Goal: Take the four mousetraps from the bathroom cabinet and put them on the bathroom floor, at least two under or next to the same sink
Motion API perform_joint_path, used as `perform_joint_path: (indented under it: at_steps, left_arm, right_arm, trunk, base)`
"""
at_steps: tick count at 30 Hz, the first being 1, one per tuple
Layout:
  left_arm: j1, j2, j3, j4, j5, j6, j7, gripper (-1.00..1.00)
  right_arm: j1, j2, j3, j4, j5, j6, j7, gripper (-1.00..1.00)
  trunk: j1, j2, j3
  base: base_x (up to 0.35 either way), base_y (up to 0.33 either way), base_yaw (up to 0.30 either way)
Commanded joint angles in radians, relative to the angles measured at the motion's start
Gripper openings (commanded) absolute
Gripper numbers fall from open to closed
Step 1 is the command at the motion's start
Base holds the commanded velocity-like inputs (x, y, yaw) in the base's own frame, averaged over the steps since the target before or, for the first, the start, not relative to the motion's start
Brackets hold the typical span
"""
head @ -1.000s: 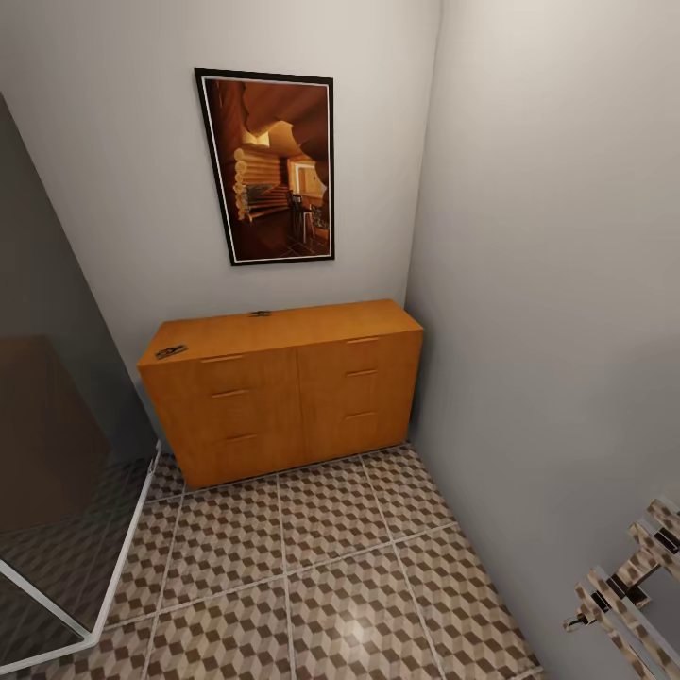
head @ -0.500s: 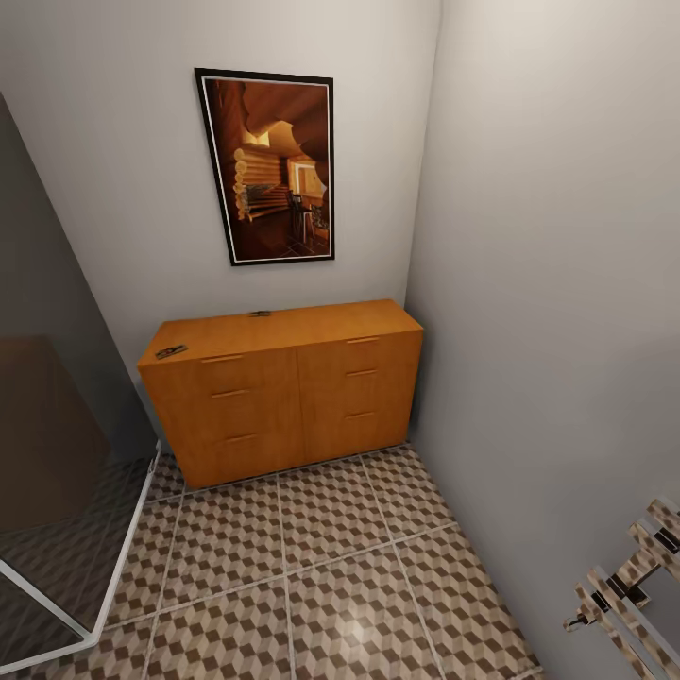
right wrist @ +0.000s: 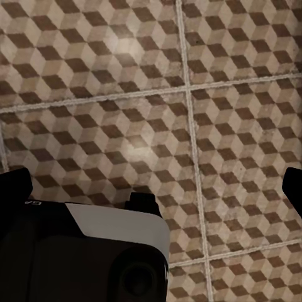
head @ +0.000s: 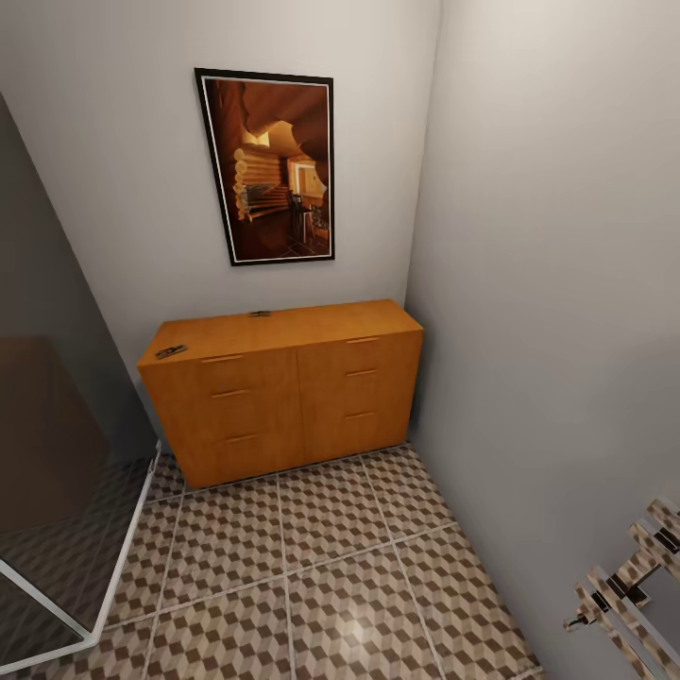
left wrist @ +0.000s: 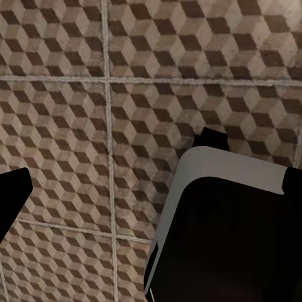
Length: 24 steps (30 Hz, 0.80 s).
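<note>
Room: a narrow bathroom corner with grey walls; a dark-framed picture of a log-cabin interior (head: 274,168) hangs above the furniture.
Cabinet: a low, wide orange-brown wooden chest of drawers (head: 283,397) with bar handles stands against the back wall, all drawers closed.
Mousetraps: two small flat dark-wired objects lie on the cabinet top, one near its left front corner (head: 171,351), one at the back edge (head: 259,314); too small to identify with certainty. Any others are probably inside the drawers.
Floor: large tiles printed with brown, beige and white cubes (head: 321,576), where the traps must end up.
Left gripper (left wrist: 126,189): points down at the tiles, holding nothing; both dark fingertips show, far apart, so the jaw is wide open.
Right gripper (right wrist: 157,182): also aimed at the floor, fingertips far apart at the frame edges, empty.
Posture: both arms seem parked low for driving up to the cabinet.
</note>
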Motion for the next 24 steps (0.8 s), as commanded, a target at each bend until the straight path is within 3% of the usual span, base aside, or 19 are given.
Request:
perform_joint_path:
  at_steps: [1, 24]
  left_arm:
    - [-0.001, 0.0, -0.008, 0.001, 0.007, 0.002, 0.001, 1.0]
    - [-0.001, 0.0, -0.008, 0.001, 0.007, 0.002, 0.001, 1.0]
  right_arm:
    - [-0.001, 0.001, 0.008, 0.002, -0.01, -0.005, -0.002, 1.0]
    - [0.0, 0.0, 0.008, 0.003, -0.01, -0.005, -0.002, 1.0]
  trunk:
    - [0.0, -0.001, -0.001]
    - [0.0, -0.001, -0.001]
  base:
    - [0.0, 0.0, 0.0]
    - [0.0, 0.0, 0.0]
